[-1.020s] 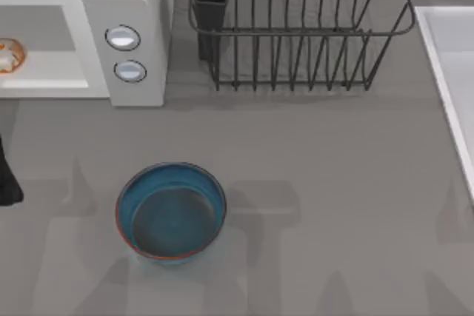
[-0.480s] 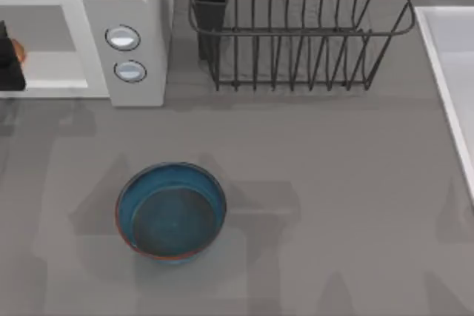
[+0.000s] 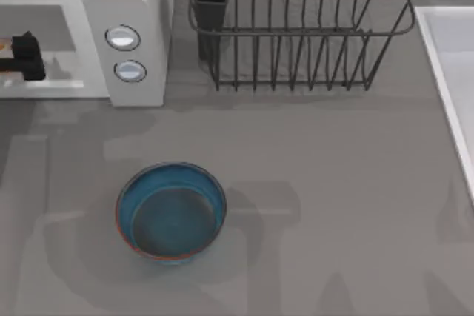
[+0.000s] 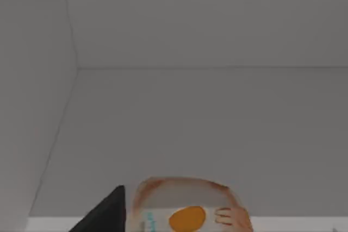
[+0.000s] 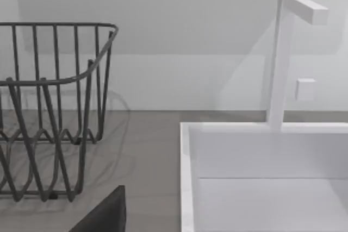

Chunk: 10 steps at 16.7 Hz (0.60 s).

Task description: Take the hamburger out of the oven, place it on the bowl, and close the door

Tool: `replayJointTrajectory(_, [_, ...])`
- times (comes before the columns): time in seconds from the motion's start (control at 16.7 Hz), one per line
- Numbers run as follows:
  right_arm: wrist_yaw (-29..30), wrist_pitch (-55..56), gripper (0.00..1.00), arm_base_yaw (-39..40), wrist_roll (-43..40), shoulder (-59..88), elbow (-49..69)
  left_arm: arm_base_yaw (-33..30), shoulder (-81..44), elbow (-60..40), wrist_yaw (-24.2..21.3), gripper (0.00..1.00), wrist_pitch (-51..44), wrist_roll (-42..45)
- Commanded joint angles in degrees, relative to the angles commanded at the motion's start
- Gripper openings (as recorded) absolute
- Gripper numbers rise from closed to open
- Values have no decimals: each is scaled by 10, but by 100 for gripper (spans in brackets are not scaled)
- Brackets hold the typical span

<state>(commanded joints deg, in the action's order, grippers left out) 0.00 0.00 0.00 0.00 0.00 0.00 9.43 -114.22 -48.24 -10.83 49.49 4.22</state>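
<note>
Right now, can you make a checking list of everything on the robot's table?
Surface: grey table, nothing spilled.
Job's things: hamburger inside the oven; bowl on the table in front, nothing in it; door: nothing seen.
Clutter: wire dish rack beside the oven.
Grippers: left gripper reaching into the oven at the hamburger; right arm parked near the sink.
Cables: nothing seen.
Surroundings: white sink with faucet at the table's right.

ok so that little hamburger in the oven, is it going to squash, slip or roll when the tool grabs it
The hamburger looks small beside the bowl, so probably light. Its rounded cream top suggests it could slip from a narrow pinch. It appears to sit flat on the oven floor, so rolling seems unlikely. Softness cannot be judged. The left tool is at the oven's opening.
</note>
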Motion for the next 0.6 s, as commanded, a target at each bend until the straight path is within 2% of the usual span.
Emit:
replayJointTrajectory(0.3, [0, 0, 100, 0, 0, 0, 0, 17, -205, -86, -19, 100, 89, 8])
replayJointTrajectory(0.6, [0, 0, 100, 0, 0, 0, 0, 24, -289, -122, -27, 100, 125, 11])
